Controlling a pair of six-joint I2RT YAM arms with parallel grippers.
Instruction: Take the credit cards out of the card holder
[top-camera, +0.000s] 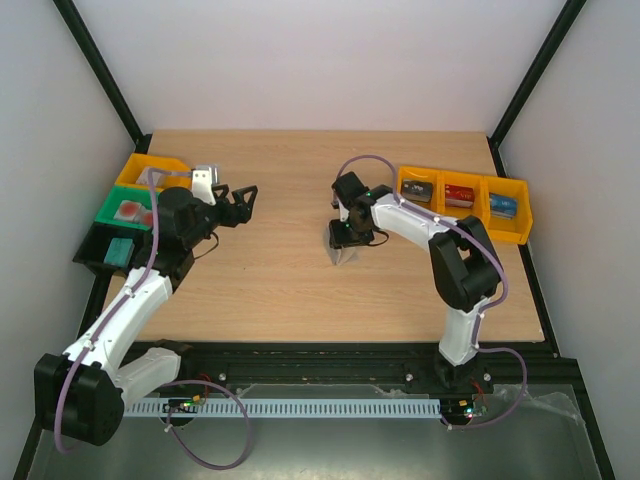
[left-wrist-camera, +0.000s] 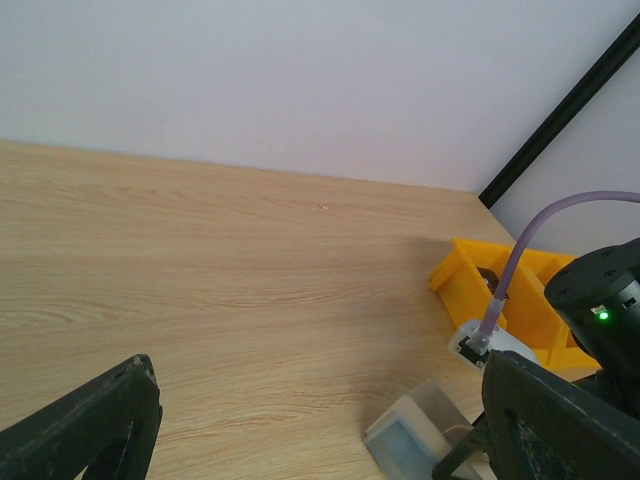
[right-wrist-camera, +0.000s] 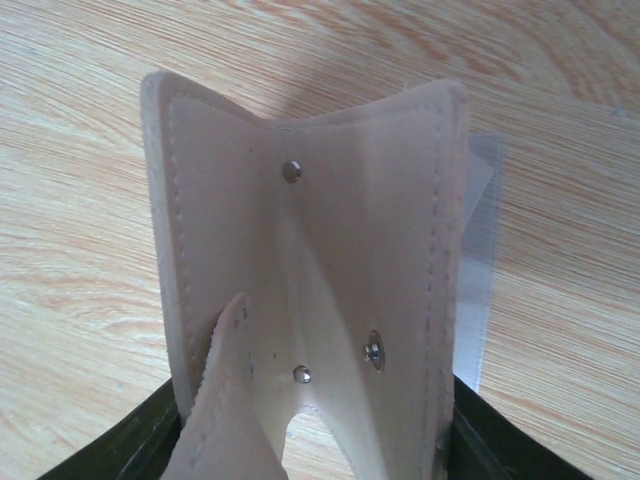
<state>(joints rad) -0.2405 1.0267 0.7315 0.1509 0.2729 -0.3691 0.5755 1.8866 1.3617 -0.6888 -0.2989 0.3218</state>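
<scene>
looks light, soft and floppy, so best pinched along a stitched edge: card holder splayed open over the middle of the table between the right gripper jaws, pinching or merely flanking impossible to tell, left gripper gaping wide and empty

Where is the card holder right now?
Near the table's middle in the top view, the card holder sits between the right gripper's fingers, left of the yellow bins.

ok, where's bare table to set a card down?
Bare table: the middle, between the left gripper and the card holder; the far strip by the back wall; the near edge's middle. Crowded: left-edge bins, and yellow bins at far right.
</scene>
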